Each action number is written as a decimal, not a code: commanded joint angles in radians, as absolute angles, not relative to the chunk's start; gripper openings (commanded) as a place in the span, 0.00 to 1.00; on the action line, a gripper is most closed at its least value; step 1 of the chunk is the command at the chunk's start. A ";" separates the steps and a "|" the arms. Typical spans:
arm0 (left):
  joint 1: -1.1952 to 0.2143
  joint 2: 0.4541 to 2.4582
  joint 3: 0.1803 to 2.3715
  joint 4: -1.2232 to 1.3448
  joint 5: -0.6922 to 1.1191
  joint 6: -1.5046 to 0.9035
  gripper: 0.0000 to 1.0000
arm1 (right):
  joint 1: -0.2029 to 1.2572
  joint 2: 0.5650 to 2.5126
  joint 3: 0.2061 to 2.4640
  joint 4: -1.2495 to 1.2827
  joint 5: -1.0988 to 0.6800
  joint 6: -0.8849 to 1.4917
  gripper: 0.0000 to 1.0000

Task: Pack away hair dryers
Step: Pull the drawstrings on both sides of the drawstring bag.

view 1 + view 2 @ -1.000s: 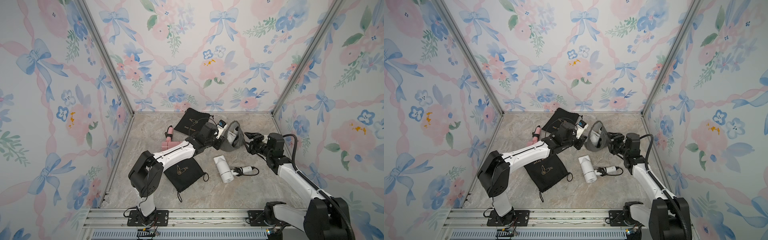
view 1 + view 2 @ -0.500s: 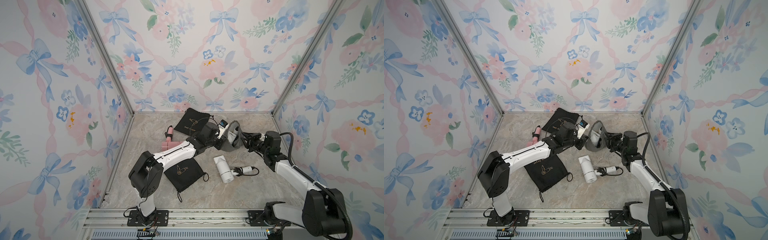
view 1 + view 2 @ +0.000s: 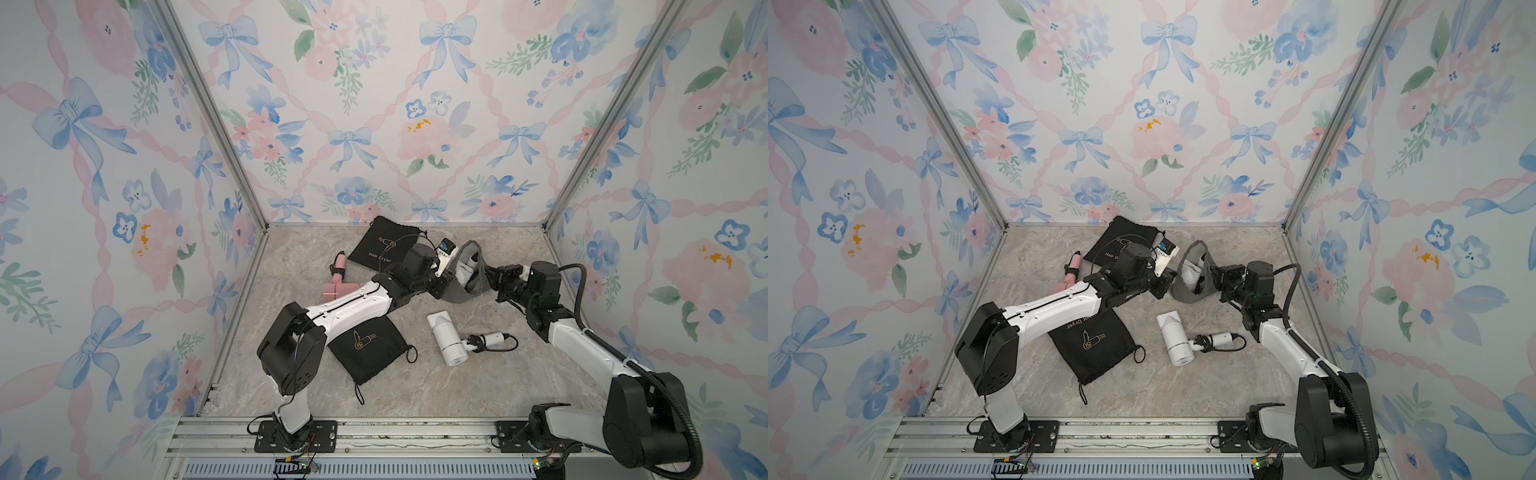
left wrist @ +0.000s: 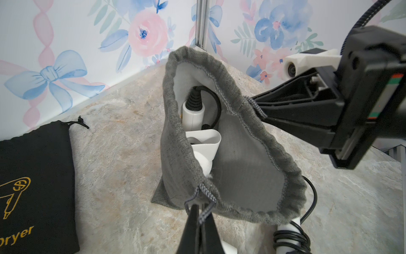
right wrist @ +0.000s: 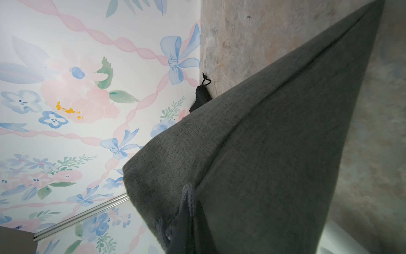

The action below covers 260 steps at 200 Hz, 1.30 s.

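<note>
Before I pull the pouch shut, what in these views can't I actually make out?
- White dryer in the grey pouch: left wrist view shows only handle end and nozzle; cloth hides the rest.
- Pink dryer: the left arm covers part of its barrel in both top views.
- Right gripper: its hold is dark and blurred in the right wrist view.
- Loose white dryer: cut off by the left wrist picture's edge.

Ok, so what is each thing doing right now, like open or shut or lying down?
grey pouch, mouth open, held between both grippers
packed white dryer, inside grey pouch
loose white dryer, lying unpacked
pink dryer, lying unpacked
far black pouch, lying flat
near black pouch, lying flat
left gripper, shut on grey pouch
right gripper, shut on grey pouch
</note>
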State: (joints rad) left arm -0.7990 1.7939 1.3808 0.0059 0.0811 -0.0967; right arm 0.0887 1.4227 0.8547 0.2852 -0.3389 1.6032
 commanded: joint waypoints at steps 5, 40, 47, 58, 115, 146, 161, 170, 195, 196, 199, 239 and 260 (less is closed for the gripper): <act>-0.799 1.753 1.395 0.012 0.018 -0.077 0.00 | 0.060 1.388 0.914 0.179 -0.301 1.497 0.00; -0.766 1.730 1.402 -0.012 -0.092 -0.053 0.00 | 0.028 1.324 0.957 0.041 -0.258 1.370 0.00; -0.763 1.728 1.404 -0.017 -0.109 -0.042 0.00 | 0.021 1.317 0.971 0.016 -0.254 1.339 0.00; -0.762 1.725 1.406 -0.022 -0.134 -0.025 0.00 | 0.013 1.312 1.006 -0.040 -0.244 1.273 0.00; -0.769 1.730 1.424 -0.065 -0.280 0.097 0.00 | 0.037 1.313 1.217 -0.359 -0.106 0.868 0.00; -0.772 1.735 1.425 -0.075 -0.356 0.148 0.00 | 0.033 1.283 1.206 -0.364 0.000 0.803 0.00; -0.770 1.735 1.422 -0.079 -0.397 0.161 0.00 | 0.029 1.282 1.207 -0.367 0.030 0.786 0.00; -0.768 1.734 1.420 -0.080 -0.417 0.164 0.00 | 0.026 1.281 1.208 -0.367 0.046 0.783 0.00; -0.754 1.728 1.408 -0.087 -0.466 0.163 0.00 | 0.017 1.288 1.218 -0.378 0.097 0.755 0.00; -0.753 1.727 1.408 -0.088 -0.468 0.162 0.00 | 0.017 1.287 1.219 -0.379 0.099 0.753 0.00; -0.751 1.727 1.406 -0.090 -0.475 0.159 0.00 | 0.016 1.287 1.220 -0.379 0.108 0.749 0.00; -0.712 1.719 1.389 -0.101 -0.530 0.144 0.00 | -0.001 1.297 1.238 -0.400 0.225 0.669 0.00; -0.689 1.721 1.386 -0.110 -0.558 0.141 0.00 | -0.022 1.312 1.247 -0.406 0.268 0.640 0.00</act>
State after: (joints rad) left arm -0.7277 1.7603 1.3998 -0.0769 -0.4675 0.1390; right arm 0.0116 1.2831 1.2083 -0.3798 0.1421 0.7120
